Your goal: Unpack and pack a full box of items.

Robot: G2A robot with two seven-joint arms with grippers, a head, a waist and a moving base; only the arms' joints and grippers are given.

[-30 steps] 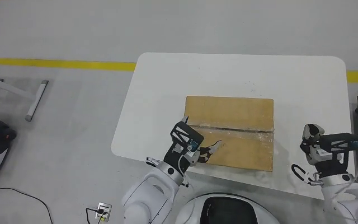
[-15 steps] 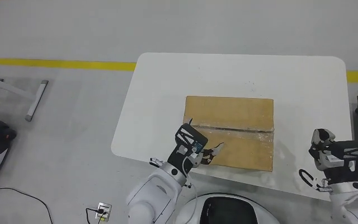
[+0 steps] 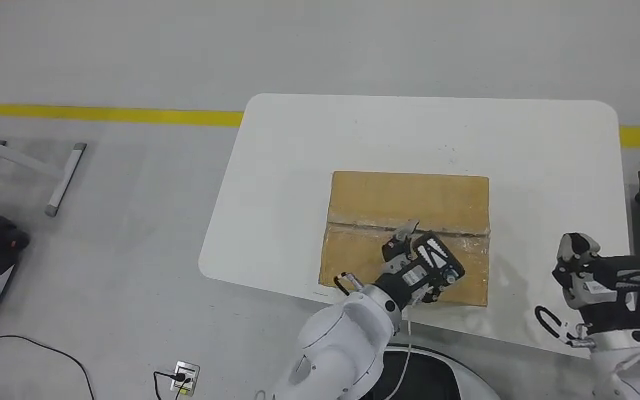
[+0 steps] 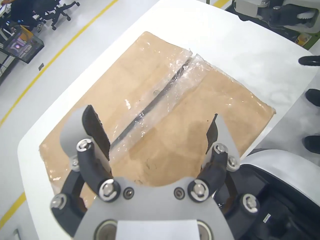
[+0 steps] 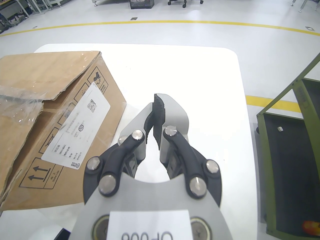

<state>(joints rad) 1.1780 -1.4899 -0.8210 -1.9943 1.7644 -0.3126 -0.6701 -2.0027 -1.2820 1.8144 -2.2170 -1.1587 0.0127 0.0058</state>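
A brown cardboard box lies in the middle of the white table, its two top flaps down. Clear tape along the seam is slit, leaving a dark gap. My left gripper hovers open well above the near flap, close to the seam, with nothing between its fingers; in the top view my left gripper is over the box's near half. My right gripper is shut and empty, standing off the box's right end above bare table. From above, my right gripper sits near the table's right edge.
The white table has free surface left of, behind and right of the box. A green metal shelf frame stands just past the table's right edge. Beyond the table, a yellow floor line runs across.
My left arm swung right from the box's near left corner to above the near flap, with its gripper open throughout. The right arm drew back toward the table's right edge, then held still.
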